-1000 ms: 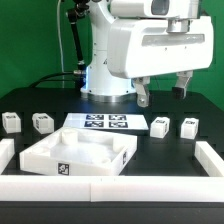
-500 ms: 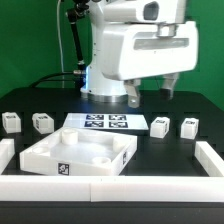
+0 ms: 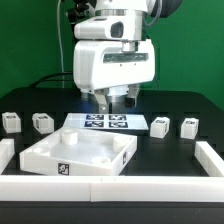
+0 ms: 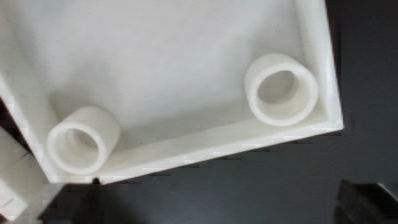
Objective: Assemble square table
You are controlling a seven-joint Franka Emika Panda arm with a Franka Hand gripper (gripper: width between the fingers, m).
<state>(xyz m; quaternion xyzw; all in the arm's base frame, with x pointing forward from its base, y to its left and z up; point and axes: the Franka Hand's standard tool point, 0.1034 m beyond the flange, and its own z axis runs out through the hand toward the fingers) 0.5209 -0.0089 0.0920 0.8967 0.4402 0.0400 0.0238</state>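
Black worktop: slab, front tag (black-white squares); tool apparently spread.

Square table slab is seen close up, hollow face shown, bounded by a raised rim. One round collar and a second collar are set inside neighbouring corners, each just beside the rim. Black desk surface is seen beyond it.
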